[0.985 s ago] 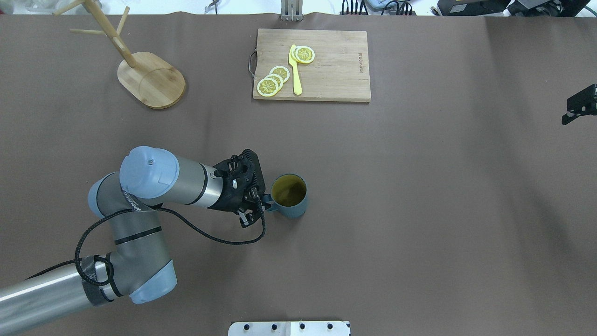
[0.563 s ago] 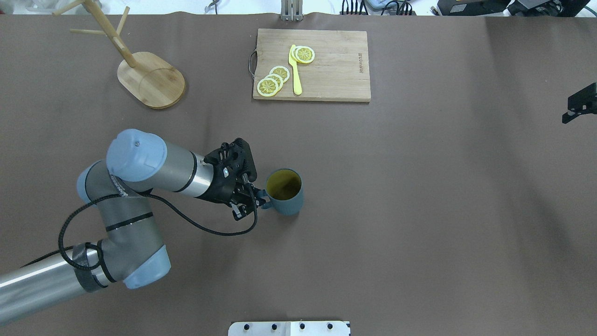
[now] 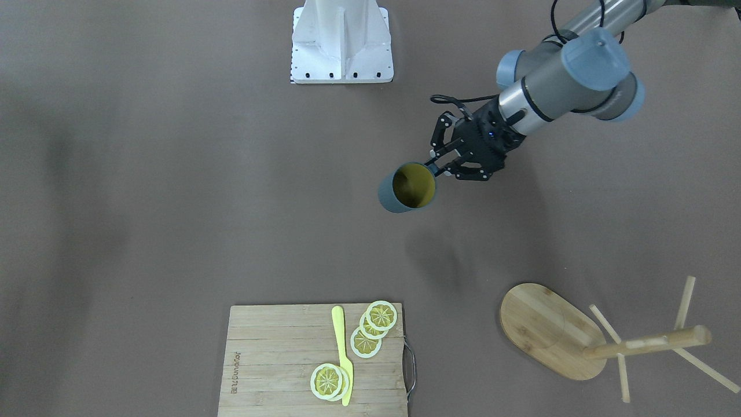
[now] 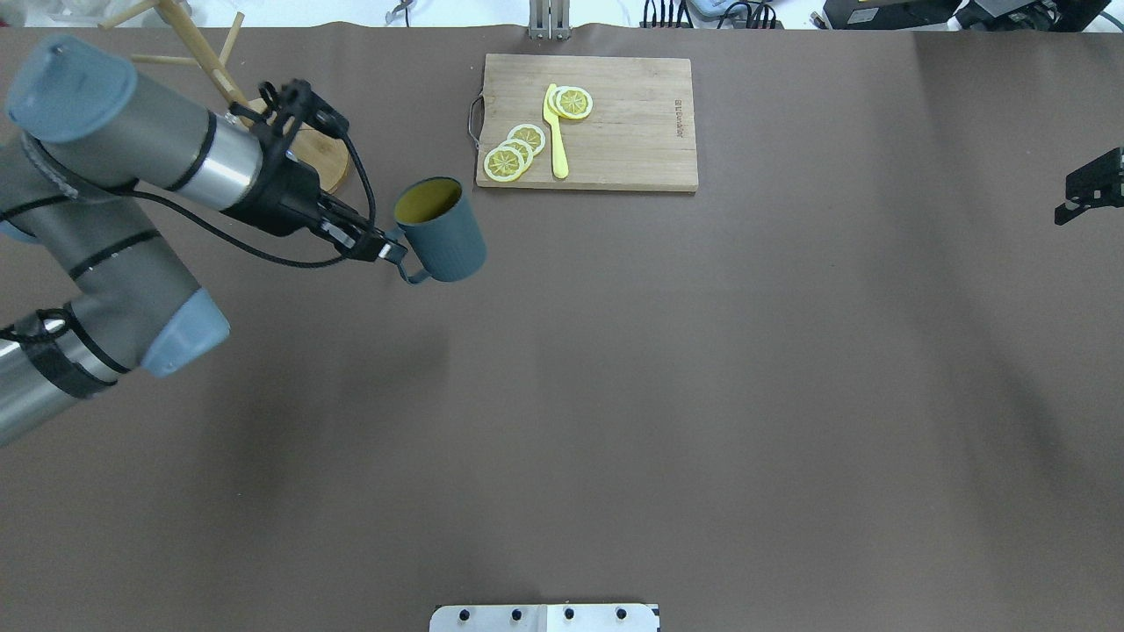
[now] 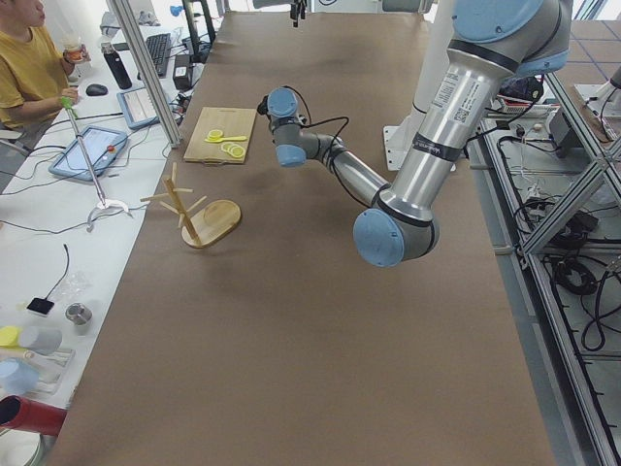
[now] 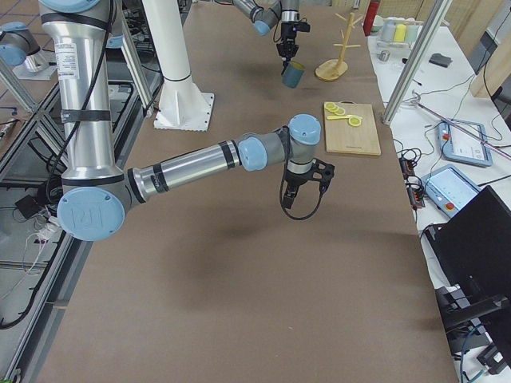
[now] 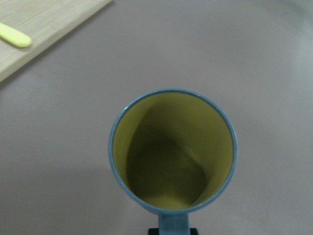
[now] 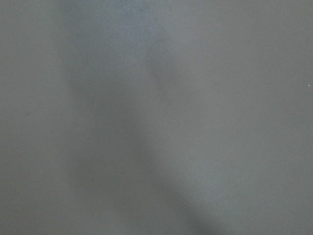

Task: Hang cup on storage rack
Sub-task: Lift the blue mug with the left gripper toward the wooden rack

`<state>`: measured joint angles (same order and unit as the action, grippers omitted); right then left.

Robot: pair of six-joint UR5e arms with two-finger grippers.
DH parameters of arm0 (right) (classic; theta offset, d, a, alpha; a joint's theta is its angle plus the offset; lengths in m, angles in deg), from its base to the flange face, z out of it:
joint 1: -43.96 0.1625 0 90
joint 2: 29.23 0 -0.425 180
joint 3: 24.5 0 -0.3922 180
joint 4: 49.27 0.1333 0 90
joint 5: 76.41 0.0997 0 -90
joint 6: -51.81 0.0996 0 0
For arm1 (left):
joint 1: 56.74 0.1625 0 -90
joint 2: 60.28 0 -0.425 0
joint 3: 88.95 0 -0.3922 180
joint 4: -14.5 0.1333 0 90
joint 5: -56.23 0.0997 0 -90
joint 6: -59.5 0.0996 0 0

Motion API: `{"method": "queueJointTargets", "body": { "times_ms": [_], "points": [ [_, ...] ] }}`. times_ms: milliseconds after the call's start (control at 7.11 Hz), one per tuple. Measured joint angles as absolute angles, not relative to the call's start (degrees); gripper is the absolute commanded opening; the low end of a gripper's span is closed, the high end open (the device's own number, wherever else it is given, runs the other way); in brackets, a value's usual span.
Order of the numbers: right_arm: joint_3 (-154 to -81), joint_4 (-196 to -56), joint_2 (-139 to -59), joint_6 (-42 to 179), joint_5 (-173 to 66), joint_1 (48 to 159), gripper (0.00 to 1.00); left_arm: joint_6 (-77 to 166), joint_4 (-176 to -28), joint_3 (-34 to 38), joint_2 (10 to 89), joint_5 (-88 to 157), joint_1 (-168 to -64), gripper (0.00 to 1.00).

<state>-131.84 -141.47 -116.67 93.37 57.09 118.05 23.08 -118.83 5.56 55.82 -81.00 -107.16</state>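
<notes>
The slate-blue cup (image 4: 442, 233), yellow-olive inside, hangs upright in the air, held by its loop handle in my left gripper (image 4: 392, 252). The front-facing view shows the cup (image 3: 407, 186) off the cloth with the left gripper (image 3: 442, 165) shut on its handle. The left wrist view looks straight down into the cup (image 7: 172, 152). The bamboo storage rack (image 3: 550, 327) stands at the table's far left, and my left wrist partly hides its base (image 4: 323, 168). Only a bit of my right gripper (image 4: 1089, 190) shows at the right edge; it is open.
A wooden cutting board (image 4: 615, 132) with lemon slices (image 4: 514, 151) and a yellow knife (image 4: 555, 132) lies at the far middle, just right of the cup. The robot base plate (image 4: 544, 617) sits at the near edge. A brown cloth covers the table.
My left arm has lifted the cup off the table and carried it away from the robot and to the left, close to the rack. The right gripper has barely moved.
</notes>
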Motion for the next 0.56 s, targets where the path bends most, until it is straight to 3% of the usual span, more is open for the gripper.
{"method": "queueJointTargets", "body": {
  "times_ms": [563],
  "points": [
    [-131.52, -141.1, -114.42, 92.79, 56.21, 116.06, 1.0, -1.87, -118.49, 0.73, 56.12, -94.7, -121.74, 0.0]
  ]
}}
